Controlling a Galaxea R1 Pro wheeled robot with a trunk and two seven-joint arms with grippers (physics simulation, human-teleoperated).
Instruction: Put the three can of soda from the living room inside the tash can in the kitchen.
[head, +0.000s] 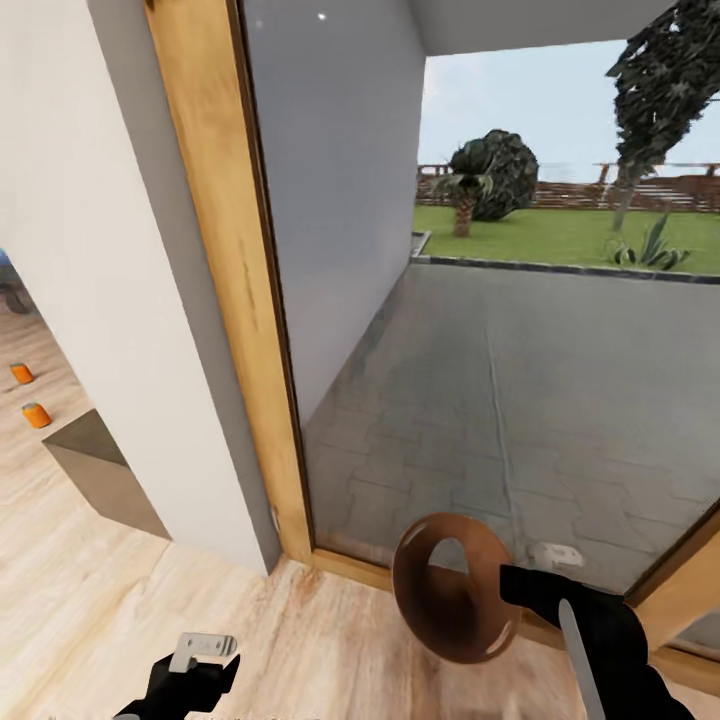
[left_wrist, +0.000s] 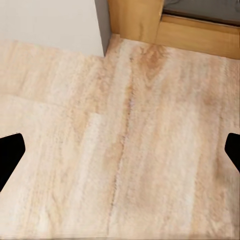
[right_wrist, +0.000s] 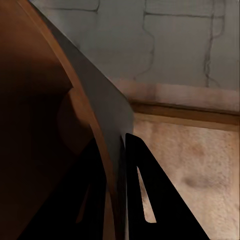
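Note:
The brown tash can (head: 455, 590) hangs tipped on its side above the floor, its mouth turned toward the head camera. My right gripper (head: 520, 592) is shut on its rim. In the right wrist view the bin's wall (right_wrist: 40, 125) sits between the two dark fingers (right_wrist: 142, 190). Two orange cans of soda (head: 21, 373) (head: 36, 414) stand on the wood floor far off at the left edge, past the wall. My left gripper (head: 205, 652) hangs low at the left, open over bare floor, its fingertips (left_wrist: 10, 152) spread wide apart.
A wood-framed glass door (head: 240, 280) stands straight ahead, with a grey paved patio (head: 520, 400) and lawn beyond it. A white wall (head: 100, 250) ends at the frame. A low grey block (head: 100, 470) sits on the floor left of the wall.

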